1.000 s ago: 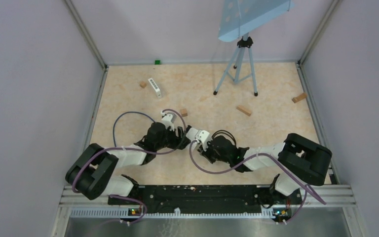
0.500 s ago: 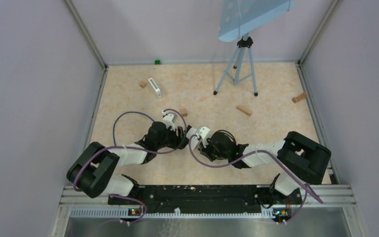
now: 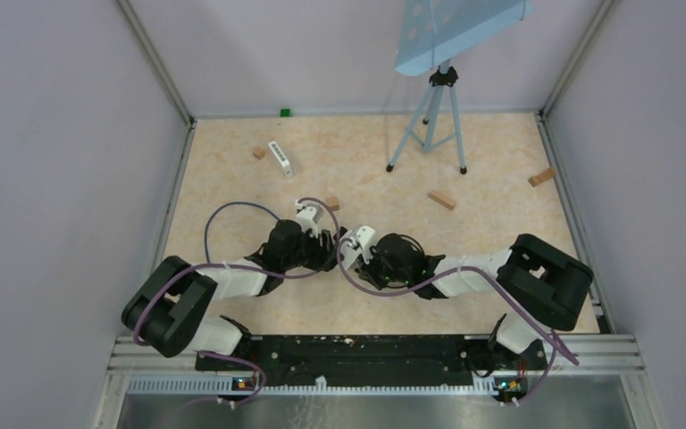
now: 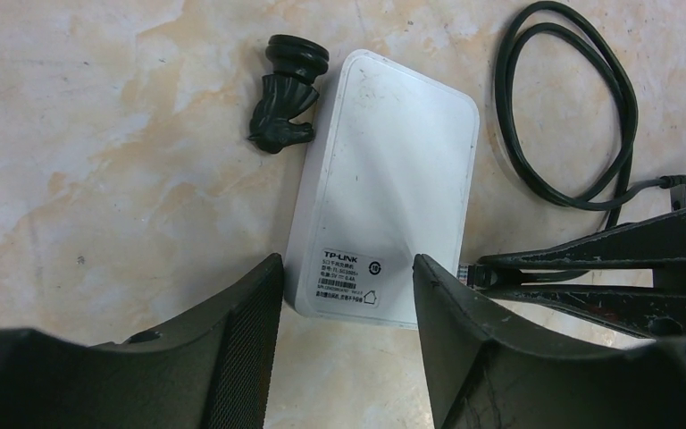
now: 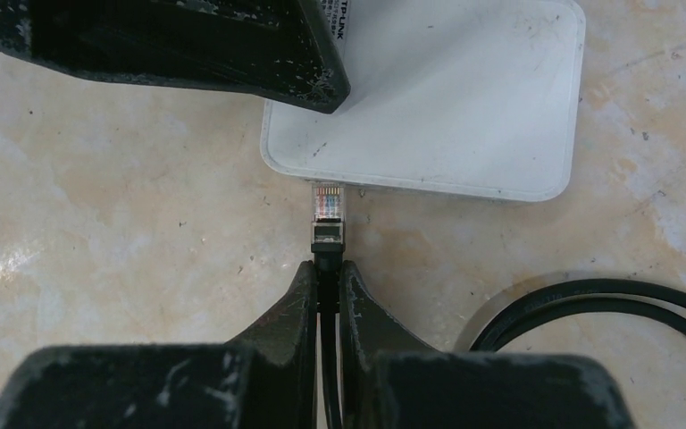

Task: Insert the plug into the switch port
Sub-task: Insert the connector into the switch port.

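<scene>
The switch (image 4: 384,179) is a flat white box lying label side up. My left gripper (image 4: 348,264) stands open astride its near end, one finger close to each side. A clear-tipped plug (image 5: 328,210) on a black cable sticks out of my right gripper (image 5: 326,268), which is shut on the cable just behind it. The plug's tip is right at the switch's side wall (image 5: 411,188); the ports are hidden. In the left wrist view the plug (image 4: 471,271) shows beside my right finger. In the top view both grippers (image 3: 338,243) meet mid-table.
The black cable loops (image 4: 572,107) on the table beyond the switch, and a black rubber piece (image 4: 288,89) lies by its far corner. Small wooden blocks (image 3: 441,199), a white strip (image 3: 280,158) and a tripod (image 3: 429,116) sit farther back.
My right arm has moved left, bringing the plug up to the switch. The left gripper's jaws have narrowed around the switch.
</scene>
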You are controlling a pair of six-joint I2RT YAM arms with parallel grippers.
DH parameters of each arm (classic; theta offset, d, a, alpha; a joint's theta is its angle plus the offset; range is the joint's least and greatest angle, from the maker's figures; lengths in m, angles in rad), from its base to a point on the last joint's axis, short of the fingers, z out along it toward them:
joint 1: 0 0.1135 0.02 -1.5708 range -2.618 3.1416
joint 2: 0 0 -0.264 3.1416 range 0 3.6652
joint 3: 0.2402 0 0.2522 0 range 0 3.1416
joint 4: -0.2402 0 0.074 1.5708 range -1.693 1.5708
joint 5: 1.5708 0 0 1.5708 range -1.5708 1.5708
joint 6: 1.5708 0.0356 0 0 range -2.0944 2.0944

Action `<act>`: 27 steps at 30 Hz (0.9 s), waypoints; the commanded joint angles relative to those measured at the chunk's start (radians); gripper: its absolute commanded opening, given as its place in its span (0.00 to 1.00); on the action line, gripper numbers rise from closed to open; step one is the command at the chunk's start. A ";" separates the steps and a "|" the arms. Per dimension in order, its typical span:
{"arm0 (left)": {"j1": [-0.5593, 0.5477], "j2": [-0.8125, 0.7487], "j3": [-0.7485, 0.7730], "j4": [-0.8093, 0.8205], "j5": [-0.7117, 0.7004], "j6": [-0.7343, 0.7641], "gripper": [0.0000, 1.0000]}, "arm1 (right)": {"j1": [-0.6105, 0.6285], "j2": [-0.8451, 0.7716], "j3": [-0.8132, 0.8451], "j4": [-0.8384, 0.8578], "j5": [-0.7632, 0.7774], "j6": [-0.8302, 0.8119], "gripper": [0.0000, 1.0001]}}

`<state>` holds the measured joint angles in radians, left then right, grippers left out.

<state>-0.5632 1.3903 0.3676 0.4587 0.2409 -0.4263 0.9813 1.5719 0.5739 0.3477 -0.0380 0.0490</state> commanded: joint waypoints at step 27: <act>0.003 -0.004 0.022 -0.007 0.074 0.047 0.56 | -0.051 0.063 0.183 -0.173 -0.001 -0.021 0.00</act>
<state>-0.5510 1.3834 0.3679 0.4400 0.2455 -0.3893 0.9569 1.6135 0.6914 0.1898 -0.0402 0.0483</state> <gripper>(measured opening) 0.559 0.038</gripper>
